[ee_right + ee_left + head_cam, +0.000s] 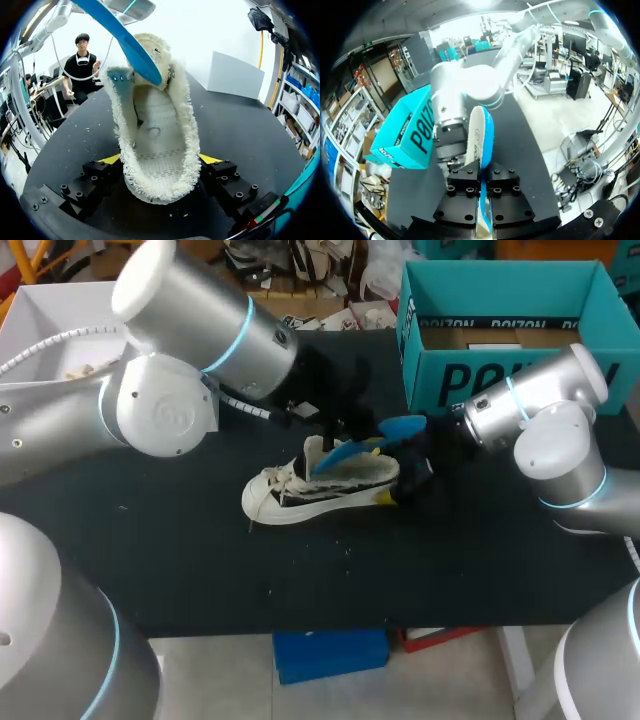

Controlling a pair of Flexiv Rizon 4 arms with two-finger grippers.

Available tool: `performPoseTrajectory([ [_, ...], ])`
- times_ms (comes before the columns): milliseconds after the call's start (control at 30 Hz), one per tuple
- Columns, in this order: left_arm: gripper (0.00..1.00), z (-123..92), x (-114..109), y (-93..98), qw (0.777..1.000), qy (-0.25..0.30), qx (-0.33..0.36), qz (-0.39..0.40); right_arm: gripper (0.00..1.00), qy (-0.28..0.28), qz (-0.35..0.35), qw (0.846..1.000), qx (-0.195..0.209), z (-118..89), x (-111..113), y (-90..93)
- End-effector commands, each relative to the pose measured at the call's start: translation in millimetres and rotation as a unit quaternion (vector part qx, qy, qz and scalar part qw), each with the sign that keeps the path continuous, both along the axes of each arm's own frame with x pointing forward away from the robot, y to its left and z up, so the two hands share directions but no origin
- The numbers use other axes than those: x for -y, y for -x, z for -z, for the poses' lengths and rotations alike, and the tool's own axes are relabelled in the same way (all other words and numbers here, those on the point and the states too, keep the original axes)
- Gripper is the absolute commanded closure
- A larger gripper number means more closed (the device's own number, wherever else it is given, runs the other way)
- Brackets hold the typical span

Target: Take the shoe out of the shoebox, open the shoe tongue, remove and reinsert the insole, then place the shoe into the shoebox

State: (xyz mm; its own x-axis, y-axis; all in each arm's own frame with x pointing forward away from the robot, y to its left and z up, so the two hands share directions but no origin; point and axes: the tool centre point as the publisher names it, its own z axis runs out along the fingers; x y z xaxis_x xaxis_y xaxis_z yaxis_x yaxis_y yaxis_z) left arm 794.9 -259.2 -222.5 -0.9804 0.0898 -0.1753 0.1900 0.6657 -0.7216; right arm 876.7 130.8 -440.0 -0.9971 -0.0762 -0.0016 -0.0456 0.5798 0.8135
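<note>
A white sneaker (320,485) with a dark side stripe stands on its sole mid-table, toe toward my left. My right gripper (410,480) is shut on its heel. In the right wrist view the yellow fingertips (112,159) press the fuzzy-lined shoe (157,150) from both sides. Above the shoe opening, my left gripper (335,435) is shut on the blue insole (375,435), which slants over the shoe. In the left wrist view the insole (480,140) stands edge-on between the fingers of that gripper (481,180). The insole's tip (145,67) reaches the shoe mouth. The teal shoebox (500,370) stands open at the back right.
The shoebox (405,130) is close behind my right arm (465,95). The black table top (200,570) stretches bare toward the front edge, with a few pale crumbs on it. A white bin (40,330) sits at the back left corner.
</note>
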Motion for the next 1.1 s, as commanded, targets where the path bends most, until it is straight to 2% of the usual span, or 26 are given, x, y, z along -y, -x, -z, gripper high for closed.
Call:
performPoseTrajectory([
  [33,1.0,-48.2,-21.9,6.4,0.993,0.114,-0.005,0.012,1.0,0.001,0.0,1.0,-0.001,3.1,0.2,-2.7],
  [133,1.0,-73.8,-17.9,7.8,0.989,0.148,-0.012,0.019,1.0,0.001,0.0,1.0,-0.001,3.1,0.2,-2.7],
  [233,1.0,-90.1,-19.5,7.8,0.98,0.192,-0.04,0.03,1.0,0.001,0.0,1.0,-0.001,3.1,0.2,-2.7],
  [833,1.0,-90.1,-19.5,7.8,0.98,0.192,-0.04,0.03,1.0,0.001,0.0,1.0,-0.001,3.1,0.2,-2.7],
  [1000,1.0,-111.8,-30.0,24.7,0.952,0.289,-0.099,-0.007,1.0,0.001,0.0,1.0,-0.001,3.1,0.2,-2.7],
  [1100,1.0,-130.1,-31.8,32.0,0.943,0.312,-0.115,-0.003,1.0,0.001,0.0,1.0,-0.001,3.1,0.2,-2.7],
])
